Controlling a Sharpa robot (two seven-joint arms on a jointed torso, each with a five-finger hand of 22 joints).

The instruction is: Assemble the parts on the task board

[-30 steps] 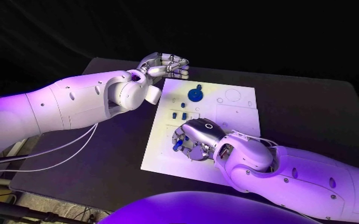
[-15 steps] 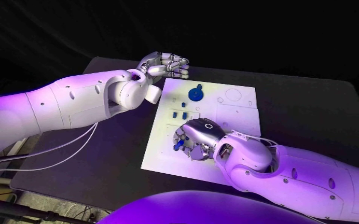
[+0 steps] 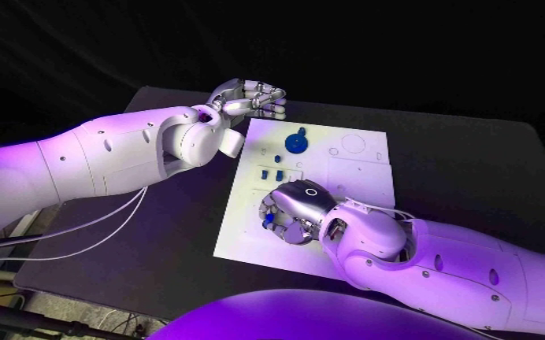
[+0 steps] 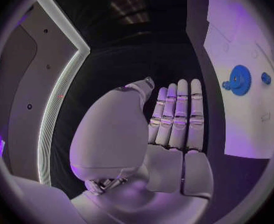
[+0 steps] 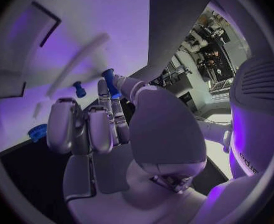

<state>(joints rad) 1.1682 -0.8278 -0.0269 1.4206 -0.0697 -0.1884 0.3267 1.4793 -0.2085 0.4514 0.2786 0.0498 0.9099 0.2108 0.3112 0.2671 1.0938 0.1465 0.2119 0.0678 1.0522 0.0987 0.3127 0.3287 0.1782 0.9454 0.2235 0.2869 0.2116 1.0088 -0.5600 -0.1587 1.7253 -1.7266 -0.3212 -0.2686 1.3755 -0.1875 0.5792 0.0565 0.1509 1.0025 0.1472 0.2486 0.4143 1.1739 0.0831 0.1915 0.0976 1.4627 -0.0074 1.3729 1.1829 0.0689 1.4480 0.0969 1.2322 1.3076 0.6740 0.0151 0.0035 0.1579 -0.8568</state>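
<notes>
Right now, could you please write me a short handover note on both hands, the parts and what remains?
Right hand: over the near part of the task board, pinching a small blue peg.
Left hand: empty, fingers curled in, above the table beyond the board's far left corner.
Blue gear sits at the board's far end; small blue parts stand mid-board.
Left: seat the held peg; whether more remains I cannot tell.

The task board (image 3: pixel 341 168) is white on a black table (image 3: pixel 465 167), and the parts on it are blue: a round toothed gear (image 3: pixel 296 143) and small pegs (image 3: pixel 272 174). Both arms are white, the left hand (image 3: pixel 250 100) and right hand (image 3: pixel 298 208) silver. The right hand's fingers pinch a blue peg (image 5: pixel 110 81).
</notes>
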